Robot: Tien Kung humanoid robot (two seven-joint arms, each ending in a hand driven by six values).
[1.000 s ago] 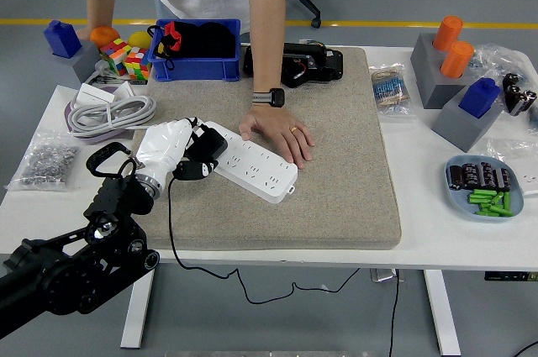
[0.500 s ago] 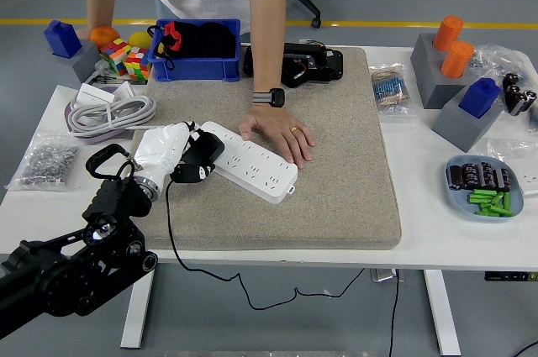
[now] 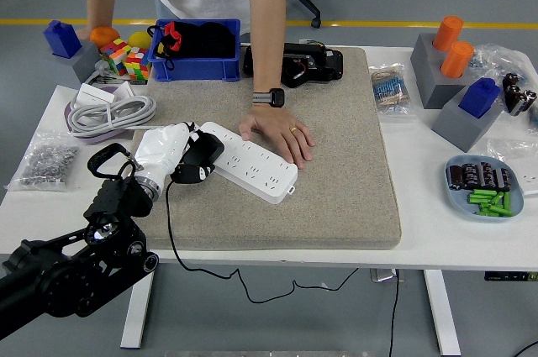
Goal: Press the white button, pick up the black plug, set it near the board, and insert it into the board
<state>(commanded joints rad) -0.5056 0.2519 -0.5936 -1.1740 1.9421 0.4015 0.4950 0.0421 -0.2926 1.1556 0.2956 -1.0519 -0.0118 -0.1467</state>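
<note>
A white power strip (image 3: 252,164) lies slantwise on the tan mat (image 3: 336,181). My left hand (image 3: 187,160), white-gloved with black fingers, is shut on the black plug (image 3: 202,154) and holds it at the strip's left end. The plug's black cable (image 3: 172,235) trails down over the table's near edge. A person's hand (image 3: 277,132) rests flat on the strip's far side, steadying it. My right hand is out of view.
A blue bin (image 3: 197,53) and a black device (image 3: 298,63) stand at the back. White cables (image 3: 109,112), cubes and a bag of screws (image 3: 46,160) lie at the left. Grey blocks (image 3: 458,92) and a blue dish (image 3: 486,187) are at the right.
My left hand with the plug has shifted slightly left and down along the strip's left end. The cable has swung a little. The person's hand has not moved.
</note>
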